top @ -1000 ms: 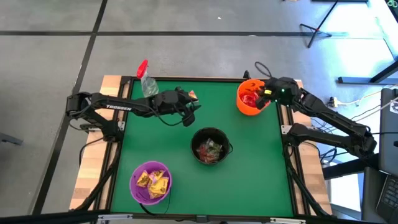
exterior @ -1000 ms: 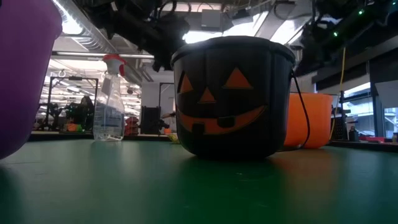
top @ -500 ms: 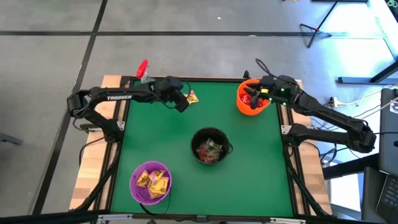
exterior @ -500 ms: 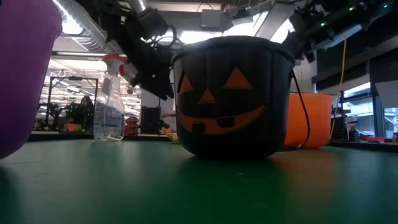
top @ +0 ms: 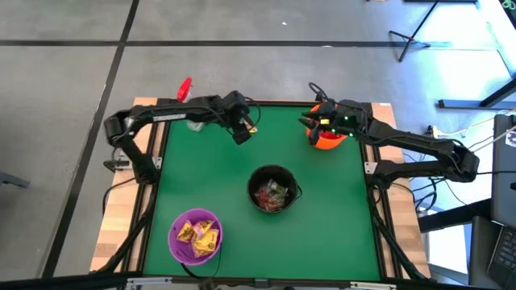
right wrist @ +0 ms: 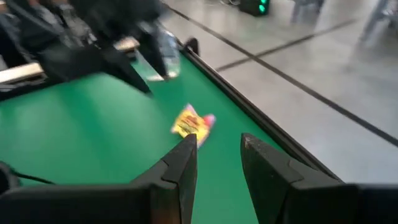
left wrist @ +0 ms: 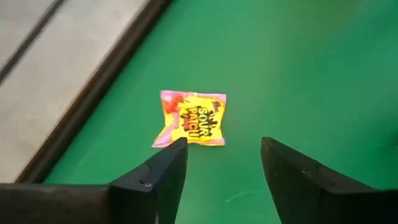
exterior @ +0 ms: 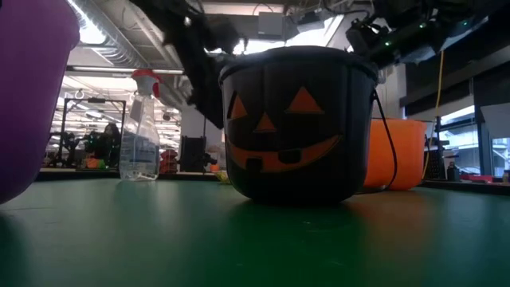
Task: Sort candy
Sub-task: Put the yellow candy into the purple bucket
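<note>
The left gripper [top: 242, 133] is hovering over the far part of the green table [top: 322, 217], close to the far edge, and its 2 fingers [left wrist: 163, 171] are standing wide apart with nothing between them. Just beyond them 1 yellow candy packet [left wrist: 190, 118] (pink along one edge, dark lettering on its face) is lying flat on the green surface near the dark border of the table, apart from both fingertips.

The right gripper [top: 306, 122] is reaching inward from the orange bowl [top: 329, 142] at the far right; its fingers [right wrist: 180, 165] are standing a narrow way apart and are holding nothing. From its wrist camera the same yellow packet is showing ahead, with the left arm beyond it.

A black pumpkin-face bucket [top: 272, 190] is sitting in the middle of the table with mixed red and yellow candy [top: 272, 193] inside. A purple bowl [top: 194, 236] at the near left is holding yellow packets [top: 200, 235]. A clear spray bottle [exterior: 140, 127] with a red top is standing at the far left edge
</note>
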{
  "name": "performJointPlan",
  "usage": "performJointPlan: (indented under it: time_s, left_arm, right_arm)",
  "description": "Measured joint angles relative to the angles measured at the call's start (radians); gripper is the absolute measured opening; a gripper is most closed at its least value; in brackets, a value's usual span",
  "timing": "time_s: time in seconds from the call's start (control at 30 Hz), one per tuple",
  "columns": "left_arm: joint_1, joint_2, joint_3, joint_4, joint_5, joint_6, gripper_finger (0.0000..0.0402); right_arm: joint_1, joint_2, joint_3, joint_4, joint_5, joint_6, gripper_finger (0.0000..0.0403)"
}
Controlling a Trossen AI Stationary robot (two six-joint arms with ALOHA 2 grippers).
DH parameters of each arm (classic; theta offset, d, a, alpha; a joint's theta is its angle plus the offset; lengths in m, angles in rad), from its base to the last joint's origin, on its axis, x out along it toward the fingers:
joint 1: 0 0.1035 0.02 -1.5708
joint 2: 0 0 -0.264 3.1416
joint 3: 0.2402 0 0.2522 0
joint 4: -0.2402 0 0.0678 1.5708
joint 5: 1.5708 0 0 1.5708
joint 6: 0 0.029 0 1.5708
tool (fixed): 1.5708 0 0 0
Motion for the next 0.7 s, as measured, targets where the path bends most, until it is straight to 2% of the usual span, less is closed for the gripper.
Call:
performJointPlan:
  time_s: [0.13,0.27,0.7]
  left_arm:
    - [0.013,0.113,0.055,-0.028,0.008,0.001,0.0218]
    - [0.025,0.204,0.095,-0.039,0.003,-0.005,0.0235]
    - [0.059,0.363,0.147,-0.038,-0.011,-0.141,0.0237]
  right_arm:
    - [0.025,0.019,0.0,0.06,-0.03,-0.006,0.0122]
    - [0.048,0.019,0.0,0.041,-0.037,-0.029,0.0122]
    - [0.058,0.019,0.0,0.02,-0.037,-0.03,0.0122]
